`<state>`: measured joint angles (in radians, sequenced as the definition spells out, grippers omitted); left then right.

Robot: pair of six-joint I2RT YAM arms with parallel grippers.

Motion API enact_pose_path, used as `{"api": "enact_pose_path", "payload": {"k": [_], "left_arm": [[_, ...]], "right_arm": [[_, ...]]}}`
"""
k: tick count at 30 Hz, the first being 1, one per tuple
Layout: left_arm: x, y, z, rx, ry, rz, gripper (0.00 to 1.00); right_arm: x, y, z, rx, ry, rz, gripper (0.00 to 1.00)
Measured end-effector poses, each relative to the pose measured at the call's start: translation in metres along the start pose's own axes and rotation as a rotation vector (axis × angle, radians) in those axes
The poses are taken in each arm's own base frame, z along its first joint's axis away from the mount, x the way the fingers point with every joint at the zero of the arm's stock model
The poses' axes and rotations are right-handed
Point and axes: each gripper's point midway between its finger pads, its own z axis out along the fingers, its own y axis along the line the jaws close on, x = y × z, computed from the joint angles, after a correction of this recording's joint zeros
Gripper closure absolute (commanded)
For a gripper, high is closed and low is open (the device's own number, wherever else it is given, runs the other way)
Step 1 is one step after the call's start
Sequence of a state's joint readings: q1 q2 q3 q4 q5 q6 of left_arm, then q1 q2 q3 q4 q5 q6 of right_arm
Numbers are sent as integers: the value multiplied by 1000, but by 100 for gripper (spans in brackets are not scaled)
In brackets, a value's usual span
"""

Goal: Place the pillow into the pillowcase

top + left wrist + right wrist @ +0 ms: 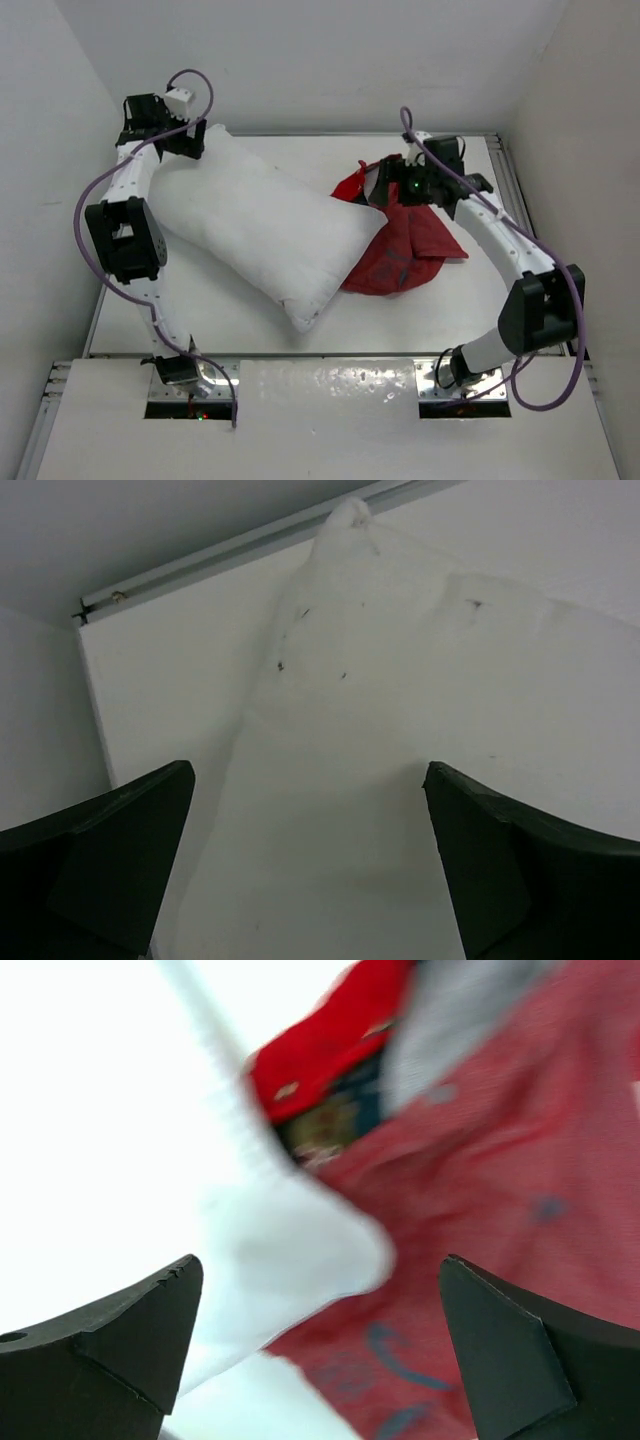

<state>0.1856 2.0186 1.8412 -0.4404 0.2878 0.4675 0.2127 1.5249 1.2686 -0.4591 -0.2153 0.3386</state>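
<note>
The pillow [265, 235] is lying slantwise across the desk [400, 320], one end reaching toward the back left and the other toward the front middle. It is not inside anything yet. The pillowcase [405, 250] is sitting crumpled just to its right, red cloth touching the pillow's right-hand corner. In my right wrist view that white corner is resting against the red folds, though the picture is blurred and I cannot tell where the case's mouth is. I am holding my right hand [320, 1350] over that meeting point, fingers spread wide and nothing between them — probably so I can take hold of the cloth. My left hand [310, 860] is hovering at the pillow's far corner, fingers equally apart and gripping nothing — placed, I judge, to steady or push the pillow from behind.
</note>
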Motion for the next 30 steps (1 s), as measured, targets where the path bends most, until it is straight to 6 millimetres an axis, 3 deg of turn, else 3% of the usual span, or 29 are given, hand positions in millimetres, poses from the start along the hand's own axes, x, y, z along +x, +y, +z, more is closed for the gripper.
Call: {"api": "enact_pose_path", "payload": {"k": [3, 7, 9, 10, 11, 12, 13, 14, 16, 17, 20, 24, 25, 26, 27, 28, 30], "left_arm": [[30, 4, 19, 40, 44, -50, 0], [63, -13, 38, 140, 92, -89, 0], [72, -22, 41, 174, 98, -94, 13], [74, -26, 41, 187, 95, -94, 24], [77, -30, 41, 198, 95, -98, 49], [80, -33, 40, 209, 99, -107, 61], [83, -36, 39, 222, 101, -102, 93], [84, -38, 37, 229, 103, -107, 100], [88, -36, 31, 237, 111, -95, 100], [89, -36, 28, 240, 116, -88, 100], [103, -32, 3, 265, 157, -66, 100], [136, -31, -56, 339, 256, 27, 100], [144, -34, -72, 357, 284, 54, 91], [152, -38, -87, 379, 320, 88, 78], [158, -43, -99, 395, 349, 123, 65], [163, -47, -109, 407, 375, 159, 54], [171, -54, -124, 420, 423, 194, 45]], "right_arm": [[25, 26, 7, -99, 18, 4, 1], [61, 34, 19, -140, 82, 84, 3], [69, 40, 26, -148, 100, 106, 7], [71, 45, 30, -157, 105, 107, 18], [72, 50, 33, -168, 104, 104, 27], [72, 55, 37, -180, 100, 103, 50], [71, 59, 41, -188, 94, 104, 62], [70, 62, 44, -196, 92, 112, 74], [66, 61, 52, -195, 92, 137, 99], [61, 59, 57, -189, 95, 148, 100], [31, 51, 75, -169, 70, 170, 100], [-26, 51, 95, -183, -11, 167, 97], [-38, 54, 99, -197, -34, 162, 89], [-48, 57, 103, -212, -50, 159, 66], [-53, 58, 107, -218, -57, 166, 49], [-57, 59, 111, -222, -64, 173, 38], [-61, 58, 117, -224, -72, 181, 18]]}}
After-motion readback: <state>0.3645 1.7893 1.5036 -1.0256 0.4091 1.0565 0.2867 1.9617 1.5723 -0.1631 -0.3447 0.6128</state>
